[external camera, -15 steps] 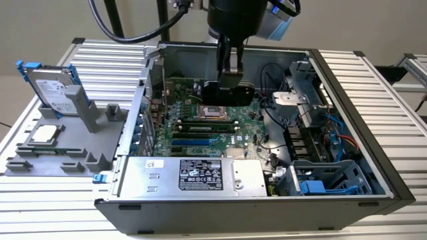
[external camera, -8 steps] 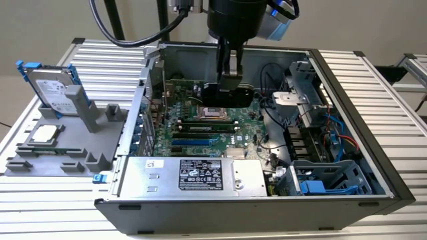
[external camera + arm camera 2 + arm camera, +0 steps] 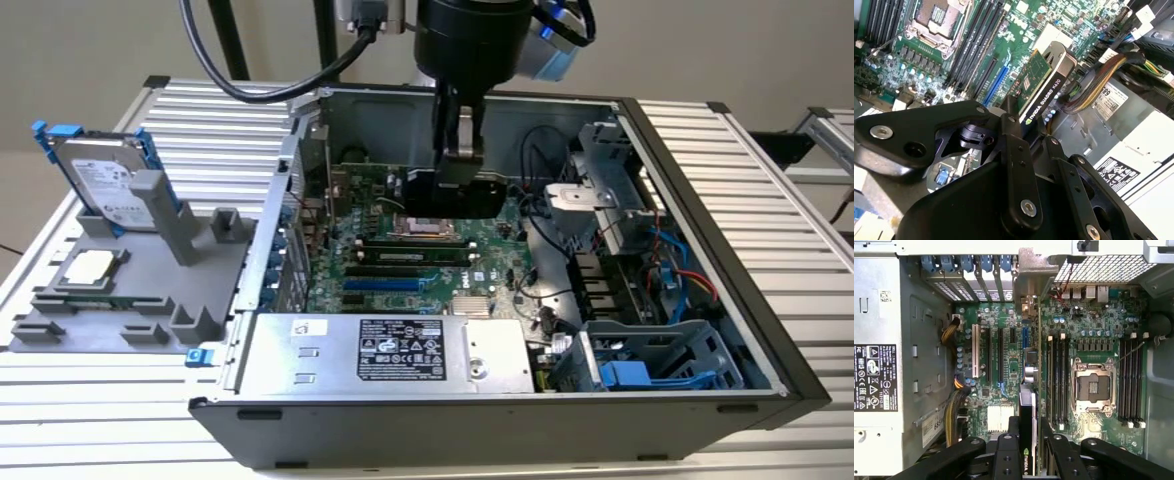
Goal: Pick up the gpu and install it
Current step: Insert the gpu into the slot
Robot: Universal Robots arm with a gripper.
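A ribbed metal table [image 3: 747,170] stands before a pale wall [image 3: 80,50]; it carries an open computer case [image 3: 400,440] with a green motherboard [image 3: 400,270] and a power supply [image 3: 387,355] inside; beside the case a grey fixture [image 3: 120,300] props a hard drive [image 3: 104,180]. The gripper [image 3: 1021,122] is clamped on the gpu [image 3: 1046,80], held on edge over the motherboard near the long slots. The arm [image 3: 474,40] is cut off by the exterior view's top edge; whether the card's lower edge touches a slot cannot be made out.
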